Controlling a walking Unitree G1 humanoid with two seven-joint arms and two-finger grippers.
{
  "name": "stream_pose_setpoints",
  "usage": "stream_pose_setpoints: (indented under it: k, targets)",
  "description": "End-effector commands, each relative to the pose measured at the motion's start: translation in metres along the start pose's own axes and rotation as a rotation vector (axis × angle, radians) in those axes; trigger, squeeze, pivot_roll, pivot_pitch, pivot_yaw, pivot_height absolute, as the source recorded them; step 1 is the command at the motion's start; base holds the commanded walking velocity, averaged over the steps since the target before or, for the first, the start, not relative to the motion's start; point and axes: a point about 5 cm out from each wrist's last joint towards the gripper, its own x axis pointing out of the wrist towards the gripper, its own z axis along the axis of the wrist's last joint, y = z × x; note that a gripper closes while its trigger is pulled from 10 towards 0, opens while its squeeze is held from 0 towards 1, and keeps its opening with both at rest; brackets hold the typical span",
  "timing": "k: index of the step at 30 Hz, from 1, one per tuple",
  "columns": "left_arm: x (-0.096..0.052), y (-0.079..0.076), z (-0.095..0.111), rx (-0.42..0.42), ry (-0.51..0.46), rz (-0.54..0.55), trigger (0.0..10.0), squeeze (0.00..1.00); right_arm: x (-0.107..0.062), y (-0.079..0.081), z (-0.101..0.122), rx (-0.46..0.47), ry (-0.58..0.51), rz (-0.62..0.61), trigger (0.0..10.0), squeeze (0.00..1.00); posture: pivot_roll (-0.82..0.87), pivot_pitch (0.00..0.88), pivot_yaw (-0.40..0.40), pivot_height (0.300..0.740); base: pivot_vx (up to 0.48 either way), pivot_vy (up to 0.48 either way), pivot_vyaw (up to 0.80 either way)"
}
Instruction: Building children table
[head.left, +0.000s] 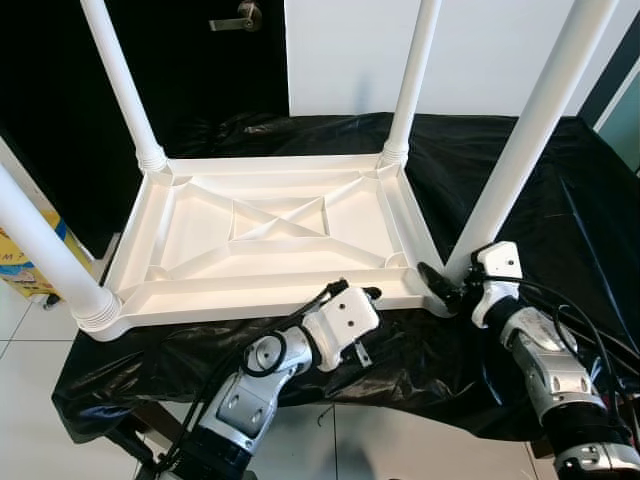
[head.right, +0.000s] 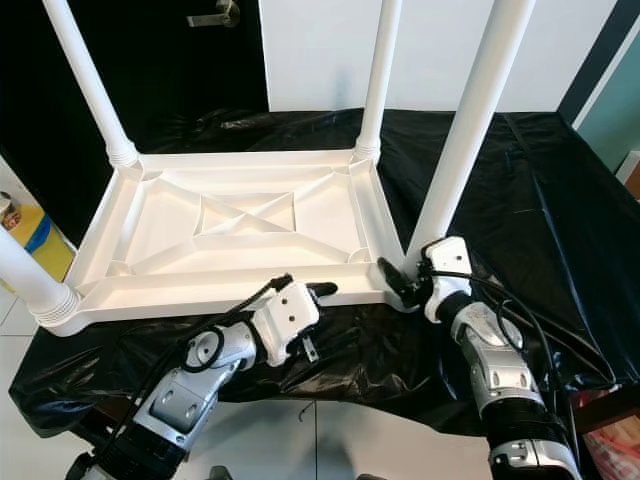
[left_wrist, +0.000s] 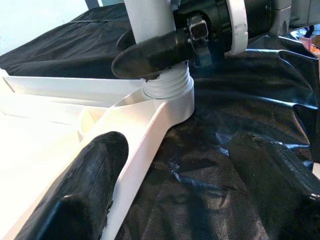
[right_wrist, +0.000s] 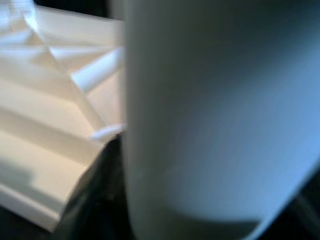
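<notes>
lay upside down on the black-draped table (head.left: 560, 190): white tabletop (head.left: 270, 235), four legs pointing up. gripped the near right leg (head.left: 530, 130) at its socket, at five o'clock of the tabletop, with right claw (head.left: 440, 285) pinching it, long axis upright. hovered spread at the near rim, left claw (head.left: 365, 300), leg at three o'clock. no readable writing.

My head views are bright and sharp; my right wrist view is blurred, bluish toward 3 o'clock.

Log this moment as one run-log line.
tabletop upside down on black cloth | four legs in | right claw at near-right leg base | left claw open at near edge
</notes>
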Motion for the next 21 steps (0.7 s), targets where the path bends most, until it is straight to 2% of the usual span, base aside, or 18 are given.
stream_pose_setpoints:
  k: [1,5,6,7,13,21]
  targets:
    - [0.001,0.0,-0.002,0.006,0.021,0.043,10.0,0.0,-0.001,0.005,-0.011,-0.026,0.06,0.041,0.0,0.0,0.01,0.01,-0.044,0.74,0.0,0.0,0.0]
    - [0.001,0.0,-0.002,0.005,0.016,0.048,10.0,0.0,-0.003,0.005,-0.016,-0.021,0.077,0.034,0.0,0.0,0.0,0.008,-0.045,0.74,0.0,0.0,0.0]
    - [0.001,0.0,-0.001,0.004,0.014,0.049,10.0,0.0,-0.004,0.005,-0.019,-0.018,0.086,0.032,1.3,0.0,0.0,0.008,-0.045,0.74,0.0,0.0,0.0]
    - [0.002,0.0,-0.001,0.005,0.012,0.048,10.0,0.0,-0.004,0.006,-0.02,-0.009,0.091,0.026,10.0,0.0,0.0,0.005,-0.046,0.74,0.0,0.0,0.0]
    - [0.003,-0.001,-0.001,0.006,0.009,0.044,10.0,0.0,-0.004,0.01,-0.024,0.02,0.097,0.009,10.0,0.0,0.0,0.003,-0.047,0.74,0.0,0.0,0.0]
    - [0.003,-0.001,-0.001,0.006,0.011,0.043,10.0,0.0,-0.003,0.017,-0.027,0.051,0.087,-0.093,10.0,0.0,0.0,0.0,-0.051,0.74,0.0,0.0,0.0]
